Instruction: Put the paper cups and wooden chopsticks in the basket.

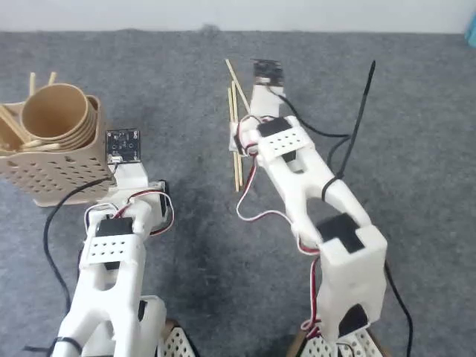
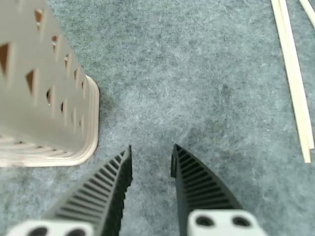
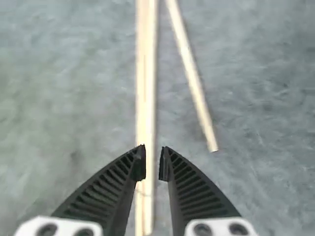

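The basket (image 1: 52,175) stands at the far left of the grey mat (image 1: 186,89), with a nested stack of paper cups (image 1: 56,111) upright inside it and a few wooden sticks (image 1: 32,80) poking up along its far rim. The left gripper (image 2: 151,155) hangs low over bare mat just beside the basket's perforated wall, its jaws spread with nothing between them. From its wrist view, the loose chopsticks (image 2: 295,83) lie well apart from it, off towards the other arm. The right arm stretches out over those chopsticks, which lie flat on the mat near the middle of its far half. The right gripper (image 3: 152,160) sits directly above a pair of chopsticks (image 3: 146,73) lying side by side and touching. Its jaws are parted by only a narrow gap, and the pair runs lengthwise under that gap and one finger; I cannot tell whether the fingers touch the wood. A single chopstick (image 3: 192,78) lies just beside the pair, angled away from it and outside the jaws.
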